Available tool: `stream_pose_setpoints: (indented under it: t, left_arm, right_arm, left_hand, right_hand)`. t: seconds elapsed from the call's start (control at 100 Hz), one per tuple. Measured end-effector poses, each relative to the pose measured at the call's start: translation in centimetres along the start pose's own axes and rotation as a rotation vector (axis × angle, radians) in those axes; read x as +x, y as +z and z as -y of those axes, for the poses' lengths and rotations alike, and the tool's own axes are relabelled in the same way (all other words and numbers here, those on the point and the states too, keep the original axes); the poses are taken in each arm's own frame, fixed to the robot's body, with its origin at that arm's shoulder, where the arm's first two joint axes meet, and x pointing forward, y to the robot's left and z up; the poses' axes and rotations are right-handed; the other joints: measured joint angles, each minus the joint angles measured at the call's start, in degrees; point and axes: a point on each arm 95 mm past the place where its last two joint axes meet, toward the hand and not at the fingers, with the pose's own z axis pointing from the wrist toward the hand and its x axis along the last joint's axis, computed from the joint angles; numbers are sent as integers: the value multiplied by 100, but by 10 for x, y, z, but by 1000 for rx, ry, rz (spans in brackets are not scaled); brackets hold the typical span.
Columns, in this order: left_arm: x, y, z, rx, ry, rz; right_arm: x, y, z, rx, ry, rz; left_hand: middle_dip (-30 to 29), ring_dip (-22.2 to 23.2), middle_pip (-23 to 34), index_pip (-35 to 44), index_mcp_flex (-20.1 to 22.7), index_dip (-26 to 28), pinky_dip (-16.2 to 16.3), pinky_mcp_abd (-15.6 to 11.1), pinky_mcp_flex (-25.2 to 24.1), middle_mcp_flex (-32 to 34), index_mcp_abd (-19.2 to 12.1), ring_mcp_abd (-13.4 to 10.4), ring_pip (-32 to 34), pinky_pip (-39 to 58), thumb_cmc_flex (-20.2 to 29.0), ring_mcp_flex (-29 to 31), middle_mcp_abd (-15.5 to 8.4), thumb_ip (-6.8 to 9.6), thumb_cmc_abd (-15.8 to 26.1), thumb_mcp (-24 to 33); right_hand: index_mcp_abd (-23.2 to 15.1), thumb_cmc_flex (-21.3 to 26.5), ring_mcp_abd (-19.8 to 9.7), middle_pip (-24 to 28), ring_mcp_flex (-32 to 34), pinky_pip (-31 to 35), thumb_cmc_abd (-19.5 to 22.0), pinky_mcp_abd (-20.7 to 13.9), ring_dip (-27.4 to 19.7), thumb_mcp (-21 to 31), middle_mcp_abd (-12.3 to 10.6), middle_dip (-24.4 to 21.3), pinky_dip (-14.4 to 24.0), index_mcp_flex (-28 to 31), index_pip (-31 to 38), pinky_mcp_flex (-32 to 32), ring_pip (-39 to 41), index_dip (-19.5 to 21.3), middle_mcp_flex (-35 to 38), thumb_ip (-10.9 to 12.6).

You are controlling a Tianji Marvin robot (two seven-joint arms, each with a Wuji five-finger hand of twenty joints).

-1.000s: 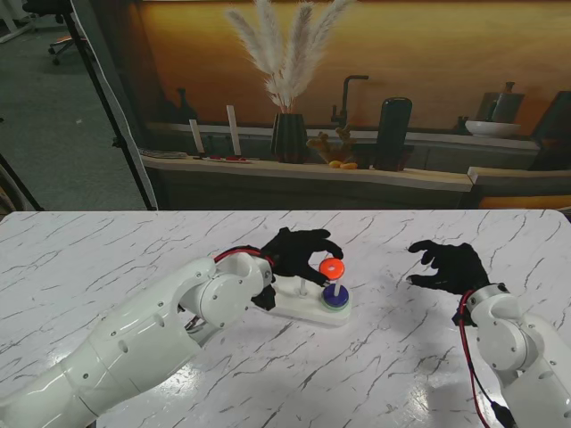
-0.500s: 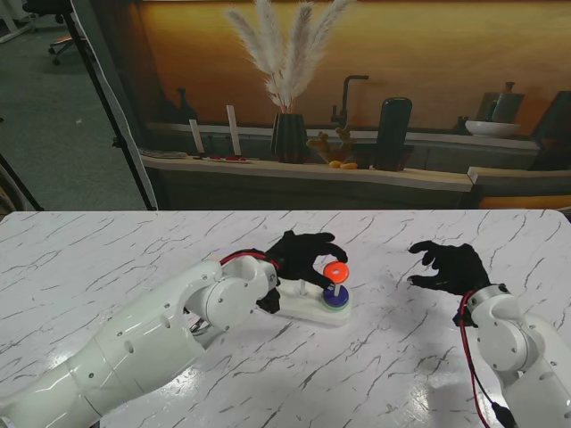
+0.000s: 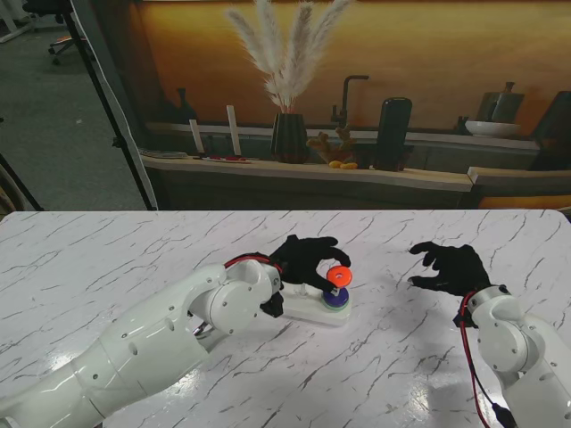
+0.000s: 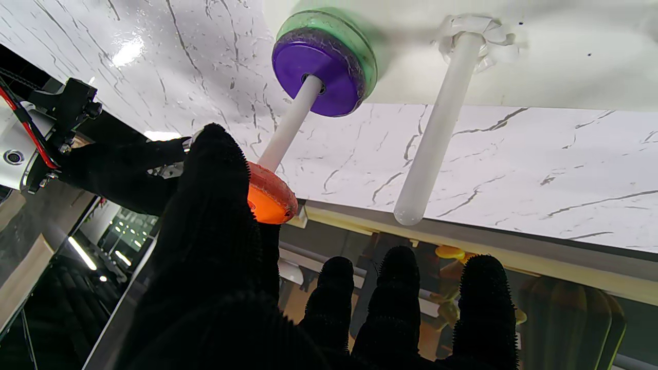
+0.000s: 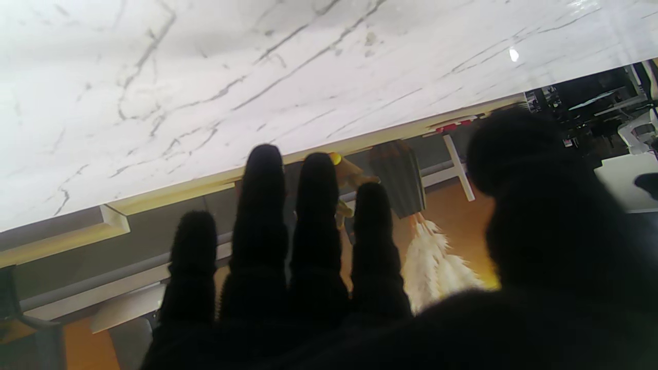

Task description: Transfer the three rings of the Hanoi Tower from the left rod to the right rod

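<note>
An orange ring (image 3: 338,276) sits at the tip of the right rod (image 4: 288,126) of a white Hanoi Tower base (image 3: 314,308), pinched at its rim by the black-gloved left hand (image 3: 303,259). Lower on the same rod, a purple ring (image 4: 318,77) rests on a green ring (image 4: 360,41) against the base. The left wrist view shows what the stand's view cannot: the thumb (image 4: 216,205) pressed on the orange ring's edge, the ring's hole on the rod's end, and three other fingertips (image 4: 398,272) held apart from the ring and touching nothing. A second rod (image 4: 437,128) stands bare beside the first; a third rod cannot be made out in either view.

Well off to the right on the marble table (image 3: 107,259), the right hand (image 3: 451,266) hovers with fingers loosely curled and spread, holding nothing. Its wrist view shows four fingertips (image 5: 262,205) side by side and the thumb (image 5: 519,164) apart, with bare tabletop ahead. Beyond the table's far edge stand a dark vase (image 3: 288,138) of pampas grass (image 3: 285,53) and a shelf (image 3: 357,169).
</note>
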Motion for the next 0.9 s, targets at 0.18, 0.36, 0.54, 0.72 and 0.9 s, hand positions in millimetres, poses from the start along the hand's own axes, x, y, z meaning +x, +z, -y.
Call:
stream_pose_setpoints:
  t: [0.18,0.36,0.54,0.72,0.9]
  left_arm:
    - [-2,1,-2,-5,2,4]
    - [-4,3,-3,-8,2,11]
    - [-5,4,-5,-9,4,13]
    - [-4,6,-6,-12,8,12]
    - [-5,9,-10,-17,11,15]
  right_arm:
    - [-1,0,1,1,0,2]
    - [-1,0,2,4,0,2]
    - [-2,0,2,6,0,4]
    - [-3,-1,2,3,-2,6]
    - [-4,-1,1,0,-2,9]
  left_hand:
    - [0,43,0,0,0,0,0,1,12,0,0,0,4,1,0,0,0,0,0,0]
    - [2,53,0,0,0,0,26,1,28,0,0,0,5,104,0,0,0,0,0,0]
    - [2,56,0,0,0,0,40,3,62,0,0,0,12,180,0,0,0,0,0,0]
    - [9,57,0,0,0,0,50,4,66,0,0,0,46,204,0,2,0,0,0,0]
    - [10,76,0,0,0,0,112,5,74,7,0,2,51,318,45,96,0,0,-2,0]
  right_hand:
    - [0,0,0,0,0,0,0,0,0,0,-1,0,0,0,0,0,0,0,0,0]
    - [0,0,0,0,0,0,0,0,0,0,-1,0,0,0,0,0,1,0,0,0]
    - [0,0,0,0,0,0,0,0,0,0,-1,1,0,0,0,0,1,0,0,0]
    - [0,0,0,0,0,0,0,0,0,0,-1,1,0,0,0,0,1,0,0,0]
    - [0,0,0,0,0,0,0,0,0,0,-2,1,0,0,0,0,1,0,0,0]
